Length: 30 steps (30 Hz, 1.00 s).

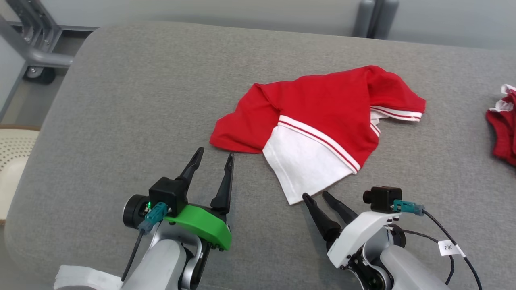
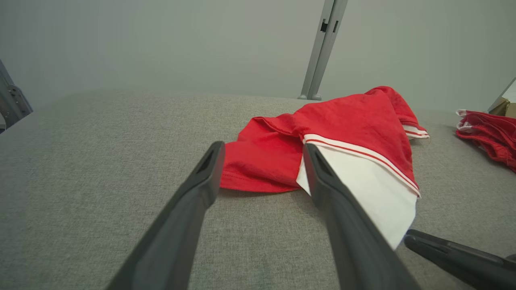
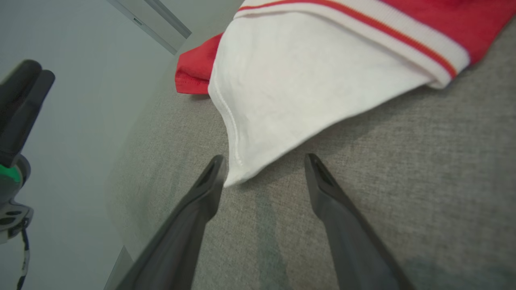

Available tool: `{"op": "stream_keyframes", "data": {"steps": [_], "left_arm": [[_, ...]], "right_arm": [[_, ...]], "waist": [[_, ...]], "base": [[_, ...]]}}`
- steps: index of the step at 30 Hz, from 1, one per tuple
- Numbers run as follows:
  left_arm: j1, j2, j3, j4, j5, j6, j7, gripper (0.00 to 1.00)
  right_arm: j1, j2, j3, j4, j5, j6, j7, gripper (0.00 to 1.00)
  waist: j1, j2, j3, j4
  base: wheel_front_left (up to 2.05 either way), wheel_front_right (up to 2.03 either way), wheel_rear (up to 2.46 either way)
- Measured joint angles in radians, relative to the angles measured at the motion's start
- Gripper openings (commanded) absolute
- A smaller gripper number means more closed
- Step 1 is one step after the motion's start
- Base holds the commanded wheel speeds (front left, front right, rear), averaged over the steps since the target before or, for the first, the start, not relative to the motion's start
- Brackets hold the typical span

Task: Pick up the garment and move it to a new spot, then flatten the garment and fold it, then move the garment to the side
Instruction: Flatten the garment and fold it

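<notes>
Head view | crumpled red-and-white fabric garment (image 1: pixel 318 117) on grey upholstered surface (image 1: pixel 141 100) | left gripper (image 1: pixel 215 153), right gripper (image 1: pixel 315 194): jaws wide, empty | second red cloth (image 1: pixel 504 129) cut off at right edge

Listed on my left gripper (image 1: pixel 215 152): two long black tapered fingers, a black camera block (image 1: pixel 168 192) with a green light, a teal plug (image 1: pixel 153 216) on a black lead (image 1: pixel 131 257), a bright green bracket (image 1: pixel 203 225) and a pale grey forearm (image 1: pixel 161 262).

Listed on my right gripper (image 1: pixel 315 194): matching black fingers, a white bracket (image 1: pixel 358 233), a black camera (image 1: pixel 383 198), a second teal plug (image 1: pixel 407 207) and a black cable (image 1: pixel 433 220) carrying a white tag (image 1: pixel 449 247) marked "2米".
</notes>
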Motion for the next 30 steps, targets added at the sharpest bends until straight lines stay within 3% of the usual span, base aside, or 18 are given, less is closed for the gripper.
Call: {"op": "stream_keyframes", "data": {"steps": [10, 11, 12, 13, 14, 15, 18, 24, 26, 27, 30], "left_arm": [[0.006, 0.001, -0.009, -0.040, 0.014, -0.001, 0.000, 1.00], [0.011, 0.002, -0.008, -0.045, 0.014, -0.001, 0.000, 1.00], [0.018, 0.002, -0.007, -0.049, 0.015, -0.001, 0.000, 1.00], [0.023, 0.002, -0.006, -0.051, 0.015, 0.000, 0.000, 1.00], [0.028, 0.002, -0.005, -0.052, 0.015, 0.000, 0.000, 1.00], [0.031, 0.002, -0.004, -0.055, 0.015, 0.000, 0.000, 1.00], [0.041, 0.008, 0.006, -0.060, 0.015, 0.001, 0.000, 1.00], [0.063, 0.016, 0.030, -0.082, 0.014, 0.009, 0.000, 1.00], [0.064, 0.016, 0.029, -0.085, 0.015, 0.009, 0.000, 1.00], [0.064, 0.016, 0.027, -0.086, 0.015, 0.009, 0.000, 1.00], [0.065, 0.016, 0.027, -0.089, 0.015, 0.009, 0.000, 1.00]], "right_arm": [[-0.005, -0.003, 0.020, 0.005, 0.007, 0.000, -0.002, 1.00], [-0.006, -0.003, 0.026, 0.006, 0.003, 0.000, -0.002, 0.80], [-0.008, -0.002, 0.030, 0.007, -0.004, 0.000, -0.003, 0.46], [-0.009, -0.002, 0.032, 0.010, -0.011, 0.000, -0.009, 0.32], [-0.012, -0.001, 0.032, 0.012, -0.014, 0.000, -0.015, 0.10], [-0.014, -0.001, 0.029, 0.015, -0.017, 0.000, -0.020, 0.07], [-0.021, -0.001, 0.013, 0.029, -0.019, -0.001, -0.031, 0.14], [-0.026, 0.000, 0.007, 0.057, -0.019, -0.003, -0.037, 0.49], [-0.026, 0.000, 0.002, 0.063, -0.016, -0.003, -0.038, 0.72], [-0.026, 0.001, -0.003, 0.065, -0.014, -0.008, -0.046, 0.99], [-0.025, 0.001, -0.019, 0.072, 0.002, -0.010, -0.048, 1.00]], "waist": [[0.0000, 0.0000, 0.000, 0.117], [0.0000, 0.0000, -0.001, 0.127], [0.0000, 0.0000, -0.001, 0.136], [0.0000, 0.0000, -0.002, 0.144], [0.0000, 0.0000, -0.002, 0.151], [0.0000, 0.0000, -0.003, 0.157], [0.0000, 0.0000, -0.007, 0.167], [0.0000, 0.0000, -0.013, 0.150], [0.0000, 0.0000, -0.015, 0.144], [0.0000, 0.0000, -0.016, 0.142], [0.0000, 0.0000, -0.016, 0.140]], "base": [[0.00, 0.00, 0.00], [0.00, 0.00, 0.00], [0.00, 0.00, 0.00], [0.00, 0.00, 0.00], [0.00, 0.00, 0.00], [0.00, 0.00, 0.00], [0.00, 0.00, 0.00], [0.00, 0.00, 0.00], [0.00, 0.00, 0.00], [0.00, 0.00, 0.00], [0.00, 0.00, 0.00]]}}
